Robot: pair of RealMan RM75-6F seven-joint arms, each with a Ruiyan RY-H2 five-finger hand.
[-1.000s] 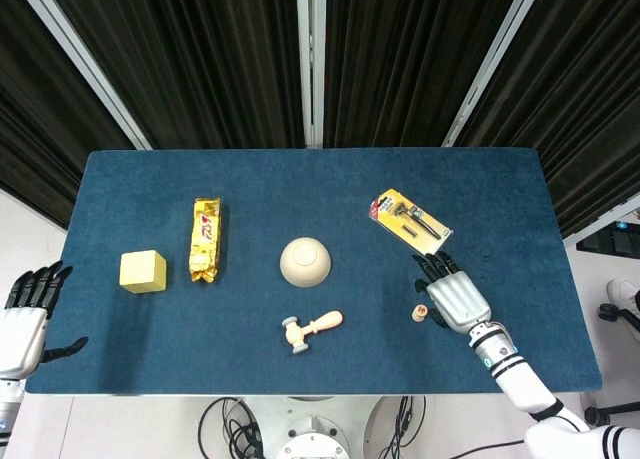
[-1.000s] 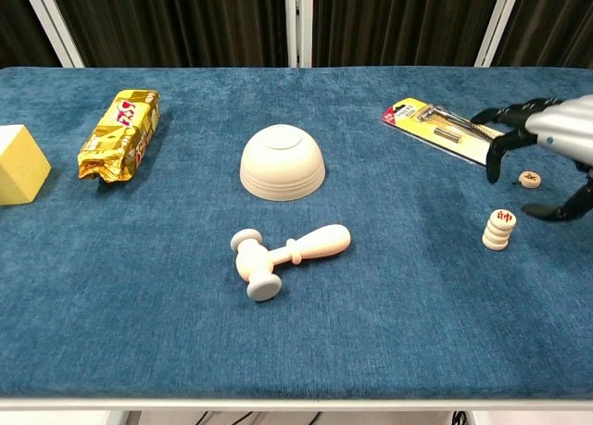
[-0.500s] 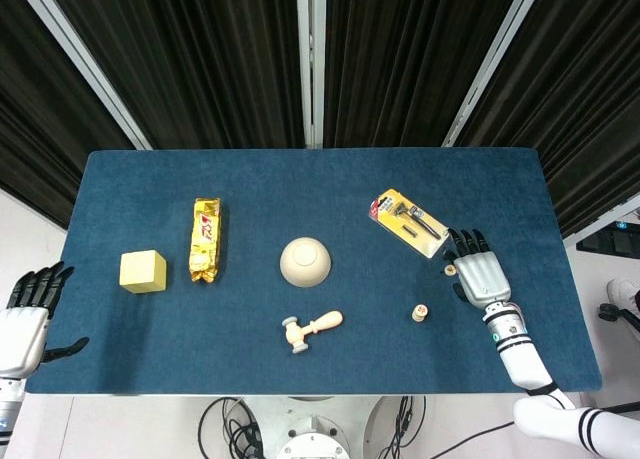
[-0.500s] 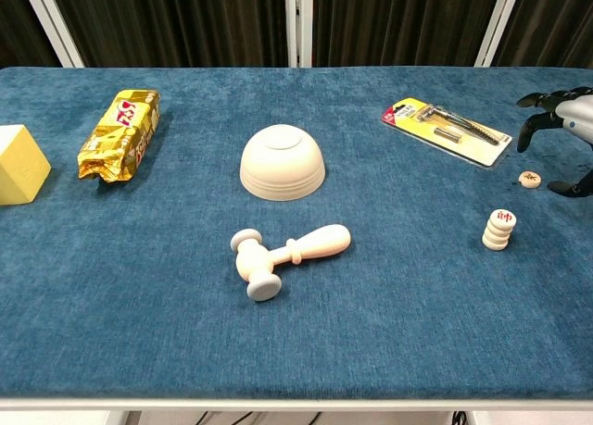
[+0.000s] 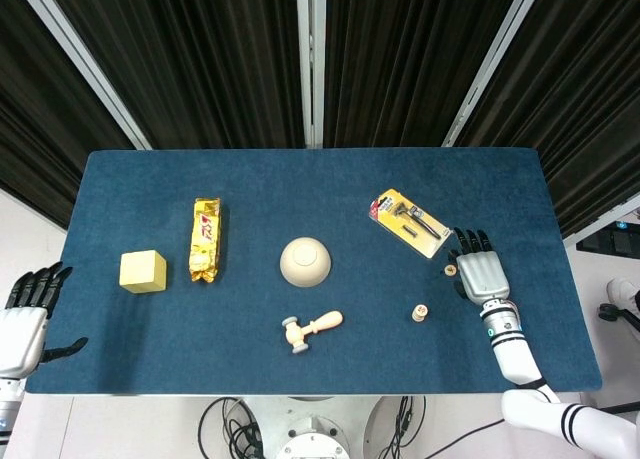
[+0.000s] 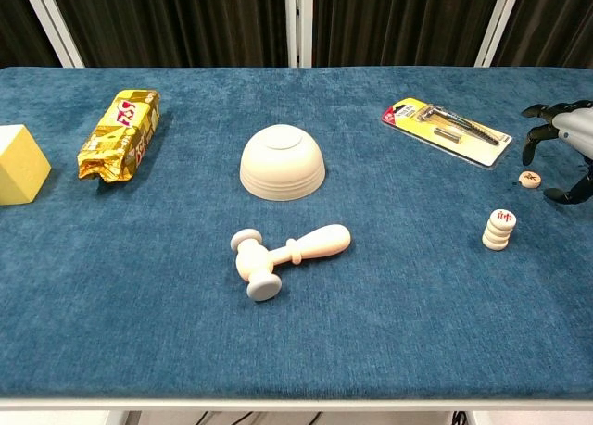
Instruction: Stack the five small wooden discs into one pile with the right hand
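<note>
A short pile of small wooden discs (image 6: 499,230) stands on the blue table (image 6: 389,332) at the right; the head view shows the pile (image 5: 420,312) from above. One loose disc (image 6: 529,179) lies flat behind it, also seen as a small disc (image 5: 450,270) in the head view. My right hand (image 5: 482,270) hovers just right of the loose disc, fingers spread and curved downward, holding nothing; the chest view catches the right hand (image 6: 565,138) at the frame's right edge. My left hand (image 5: 28,304) hangs open off the table's left edge.
A packaged razor (image 6: 449,130) lies behind the loose disc. An upturned wooden bowl (image 6: 283,165) sits mid-table with a wooden mallet (image 6: 285,253) in front. A gold snack packet (image 6: 121,133) and a yellow block (image 6: 18,165) lie at the left.
My right hand has moved from beside the pile, back and to the right, and now hovers by the loose disc. The pile and loose disc have stayed put.
</note>
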